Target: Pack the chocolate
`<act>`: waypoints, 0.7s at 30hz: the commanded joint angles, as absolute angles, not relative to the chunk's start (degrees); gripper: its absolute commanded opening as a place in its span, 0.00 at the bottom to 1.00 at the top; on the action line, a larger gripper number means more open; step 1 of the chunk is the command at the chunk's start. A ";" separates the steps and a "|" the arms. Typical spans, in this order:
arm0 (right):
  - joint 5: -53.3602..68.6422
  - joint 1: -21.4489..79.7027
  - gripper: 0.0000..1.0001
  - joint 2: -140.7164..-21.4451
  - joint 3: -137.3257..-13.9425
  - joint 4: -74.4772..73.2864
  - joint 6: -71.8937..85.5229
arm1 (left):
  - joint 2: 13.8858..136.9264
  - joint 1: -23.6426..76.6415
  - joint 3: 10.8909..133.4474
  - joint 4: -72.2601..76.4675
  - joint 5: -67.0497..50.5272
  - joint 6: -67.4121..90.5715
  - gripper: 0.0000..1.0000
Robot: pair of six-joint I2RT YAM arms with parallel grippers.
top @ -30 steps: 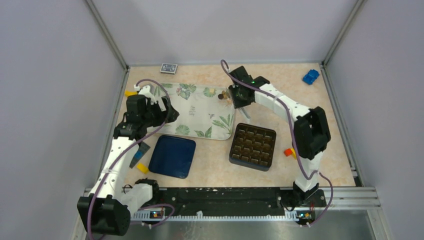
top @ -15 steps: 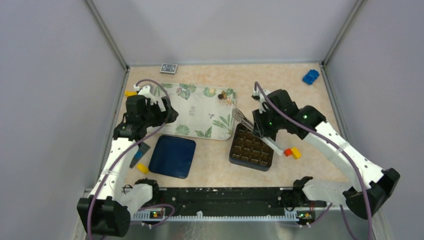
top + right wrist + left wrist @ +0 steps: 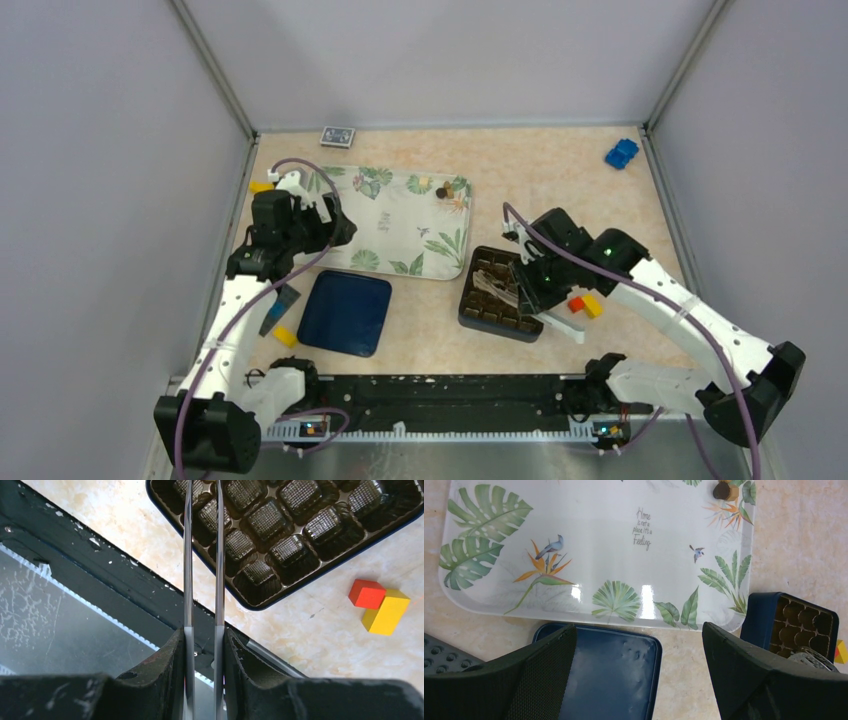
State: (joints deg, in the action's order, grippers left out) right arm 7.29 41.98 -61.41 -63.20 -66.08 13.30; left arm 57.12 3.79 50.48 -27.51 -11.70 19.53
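Observation:
Two small brown chocolate pieces (image 3: 446,191) lie at the far right corner of the leaf-print tray (image 3: 390,235); one shows in the left wrist view (image 3: 724,490). The dark gridded box (image 3: 505,293) stands right of the tray and also shows in the right wrist view (image 3: 300,525). My right gripper (image 3: 528,285) (image 3: 203,632) is shut on metal tongs (image 3: 218,555), whose prongs reach over the box's cells. The tips run off the top of the wrist view, so I cannot tell if they hold a piece. My left gripper (image 3: 335,232) (image 3: 638,630) is open and empty above the tray's near edge.
A dark blue lid (image 3: 345,312) lies near the tray. Red and yellow blocks (image 3: 583,305) sit right of the box. A yellow block (image 3: 285,336) and a grey-blue plate (image 3: 280,305) lie at the left. A blue toy (image 3: 621,153) and a small card box (image 3: 338,136) are at the back.
My right arm has swung from the tray's far right corner toward me, bringing the tongs over the gridded box. The left arm has not moved.

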 commanded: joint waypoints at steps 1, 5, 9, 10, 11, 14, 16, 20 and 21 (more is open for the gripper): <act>8.44 43.06 0.10 -62.40 -63.14 -63.75 13.70 | 56.21 3.60 52.35 -26.91 -10.98 18.69 0.99; 6.73 43.15 0.10 -63.81 -62.99 -62.93 13.67 | 57.04 3.60 52.95 -26.69 -11.28 18.63 0.99; 6.58 43.20 0.11 -64.75 -62.51 -61.71 13.67 | 57.73 3.60 53.17 -26.50 -11.69 18.89 0.99; 6.45 43.16 0.12 -65.10 -62.47 -61.52 13.69 | 57.74 3.60 53.17 -26.50 -11.69 18.90 0.99; 6.42 43.15 0.14 -65.45 -62.49 -61.40 13.64 | 57.82 3.60 53.10 -26.42 -11.69 18.85 0.99; 6.65 43.15 0.23 -65.88 -62.57 -60.88 13.45 | 57.90 3.60 53.01 -26.22 -11.82 18.81 0.99; 6.67 43.15 0.30 -66.05 -62.62 -60.81 13.37 | 58.08 3.60 53.13 -26.16 -11.92 18.81 0.99; 6.46 43.16 0.37 -66.14 -62.71 -60.99 13.37 | 58.34 3.60 53.16 -25.97 -12.09 18.72 0.99; 6.43 43.15 0.37 -66.02 -62.81 -61.13 13.36 | 58.41 3.60 53.13 -25.91 -12.15 18.79 0.99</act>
